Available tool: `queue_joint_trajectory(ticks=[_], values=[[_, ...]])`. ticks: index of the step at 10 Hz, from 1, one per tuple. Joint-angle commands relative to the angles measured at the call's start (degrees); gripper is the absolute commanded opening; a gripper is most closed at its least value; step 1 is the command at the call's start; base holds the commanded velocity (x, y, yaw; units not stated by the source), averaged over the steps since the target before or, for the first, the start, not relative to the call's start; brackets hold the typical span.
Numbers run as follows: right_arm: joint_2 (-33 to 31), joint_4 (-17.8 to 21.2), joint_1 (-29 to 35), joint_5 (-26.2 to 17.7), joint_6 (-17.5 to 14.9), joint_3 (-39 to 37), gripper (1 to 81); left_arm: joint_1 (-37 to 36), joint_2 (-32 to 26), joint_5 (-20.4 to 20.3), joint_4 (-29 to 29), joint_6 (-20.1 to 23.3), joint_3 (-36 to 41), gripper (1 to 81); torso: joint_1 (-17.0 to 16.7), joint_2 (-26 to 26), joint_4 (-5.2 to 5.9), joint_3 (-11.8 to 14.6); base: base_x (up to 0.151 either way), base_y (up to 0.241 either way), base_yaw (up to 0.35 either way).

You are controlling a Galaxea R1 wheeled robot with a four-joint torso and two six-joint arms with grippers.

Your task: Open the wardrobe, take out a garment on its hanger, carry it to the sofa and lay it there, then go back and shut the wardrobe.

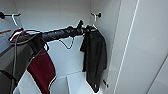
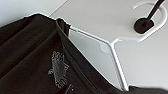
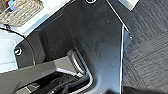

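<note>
The black garment (image 1: 94,58) hangs limp inside the open wardrobe (image 1: 62,15), toward its right side, draped on a slim pale hanger (image 2: 113,53) whose hook curls over a dark peg (image 2: 143,25) on the white right side wall. The hanger's shoulders run roughly front to back in the wardrobe, so the cloth falls straight down as a narrow dark column, its hem near the white shelf (image 1: 72,83) below.

The left arm (image 1: 60,33) reaches in from the left, stretched almost level, and its tip arrives right at the top of the garment — at the hanger's neck, just below the hook. From the wrist, the collar and the pale wire of the hanger lie close in front, the hook beyond them. Whether the jaws are apart or already closed on the hanger, I cannot tell — they are lost against the black fabric.

A maroon jacket (image 1: 42,68) hangs lower left, beneath the arm and well apart from the black one.

The right arm sits low, by dark carpet (image 3: 147,47); the left is plainly the nearer.
</note>
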Motion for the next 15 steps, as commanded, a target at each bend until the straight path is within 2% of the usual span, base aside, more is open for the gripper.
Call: queue_joint_trajectory(ticks=[1, 8, 15], values=[[0.14, 0.5, 2.47, -3.17, -0.02, 0.32, 81.1, -13.07, 0.28, -0.13, -0.02, -0.75, -0.45, 81.1, 0.0, 0.0, 0.0, 0.02, 0.0, 0.0, 0.0], [0.23, 0.58, 2.2, -3.17, -0.02, 0.4, 81.1, -14.12, 6.08, -0.93, 0.86, -0.49, -9.5, 81.1, 0.0, 0.02, 0.0, -0.02, 0.0, 0.0, 0.0], [0.32, 0.76, 2.29, -3.17, -0.02, 0.32, 81.1, -15.97, 8.89, -0.93, 2.44, -0.22, -11.96, 81.1, 0.0, 0.02, 0.0, -0.02, 0.0, 0.0, 0.0]])
